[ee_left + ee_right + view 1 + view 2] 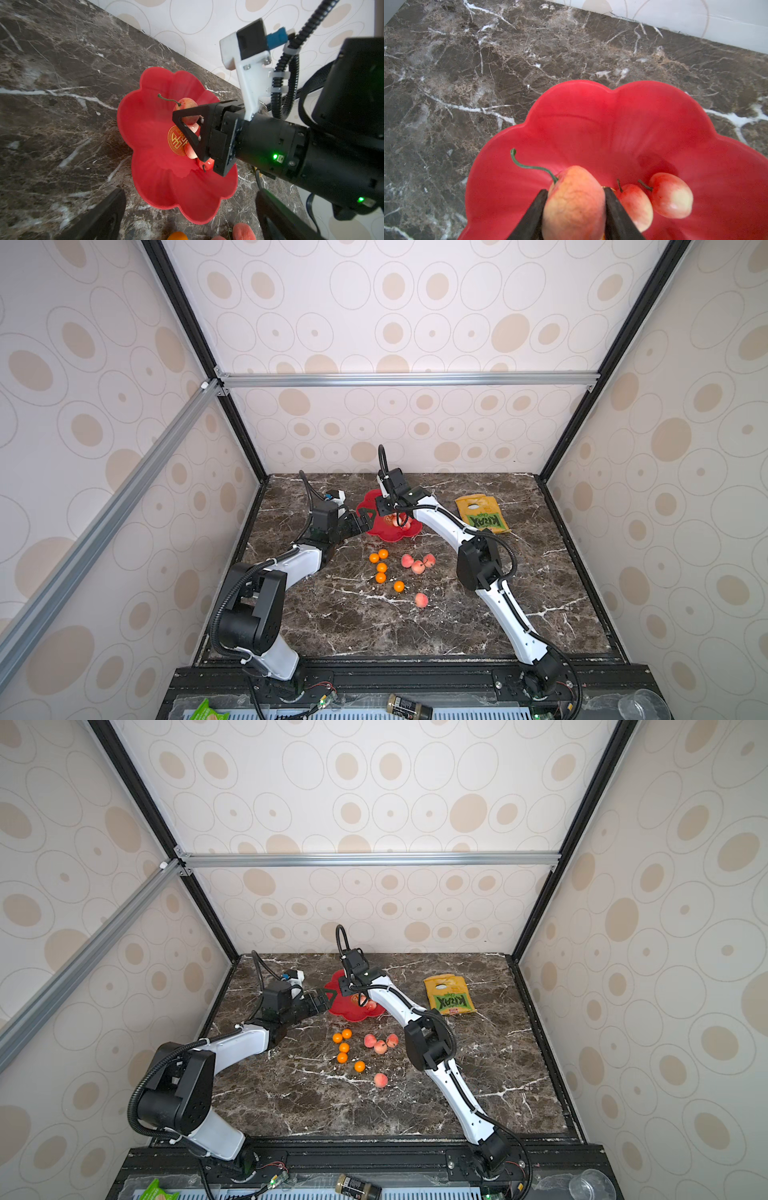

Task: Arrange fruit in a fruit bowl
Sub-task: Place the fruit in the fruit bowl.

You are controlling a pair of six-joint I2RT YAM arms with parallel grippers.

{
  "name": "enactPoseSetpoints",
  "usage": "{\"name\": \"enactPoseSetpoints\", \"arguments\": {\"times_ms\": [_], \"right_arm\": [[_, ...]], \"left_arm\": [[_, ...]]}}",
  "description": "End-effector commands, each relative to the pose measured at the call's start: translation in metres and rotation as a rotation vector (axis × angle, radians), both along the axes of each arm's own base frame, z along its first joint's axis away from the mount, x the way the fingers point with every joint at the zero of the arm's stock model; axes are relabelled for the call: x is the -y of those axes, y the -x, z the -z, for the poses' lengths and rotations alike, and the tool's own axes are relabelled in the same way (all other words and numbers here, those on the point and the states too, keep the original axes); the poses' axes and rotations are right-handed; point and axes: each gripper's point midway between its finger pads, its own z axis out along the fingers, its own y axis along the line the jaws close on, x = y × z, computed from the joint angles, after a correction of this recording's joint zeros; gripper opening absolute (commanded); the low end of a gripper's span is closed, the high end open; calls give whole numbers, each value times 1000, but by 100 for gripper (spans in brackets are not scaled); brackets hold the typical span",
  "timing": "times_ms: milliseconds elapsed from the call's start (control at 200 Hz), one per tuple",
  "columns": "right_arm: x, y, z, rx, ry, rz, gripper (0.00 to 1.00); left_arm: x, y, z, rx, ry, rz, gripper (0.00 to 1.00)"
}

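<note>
The red flower-shaped fruit bowl [384, 533] [349, 1011] sits at the back middle of the marble table. My right gripper [574, 199] hangs over its centre, shut on a pink fruit [574, 207] with a curled green stem. Three more pink fruits [636, 205] [670, 195] lie in the bowl beside it. My left gripper [365, 517] [187, 218] stands open and empty at the bowl's left rim [155, 176]. In front of the bowl, several orange fruits [380, 568] and pink fruits [417, 564] lie loose on the table.
A yellow-green snack bag [482, 514] lies flat to the right of the bowl, close to the right arm. On the front rail stand a dark jar [409, 705], a clear cup [642, 705] and a green packet [208, 711]. Walls enclose the table on three sides.
</note>
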Motion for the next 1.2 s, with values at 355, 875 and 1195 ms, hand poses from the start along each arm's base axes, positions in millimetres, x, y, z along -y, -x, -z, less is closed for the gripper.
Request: {"name": "enactPoseSetpoints", "arguments": {"times_ms": [355, 875, 1195], "right_arm": [[9, -27, 18, 64, 22, 29, 43], [22, -36, 24, 55, 25, 84, 46], [28, -37, 27, 35, 20, 103, 49]], "left_arm": [[0, -19, -11, 44, 9, 15, 98], [3, -19, -14, 51, 17, 34, 98], [6, -19, -11, 40, 27, 53, 98]]}}
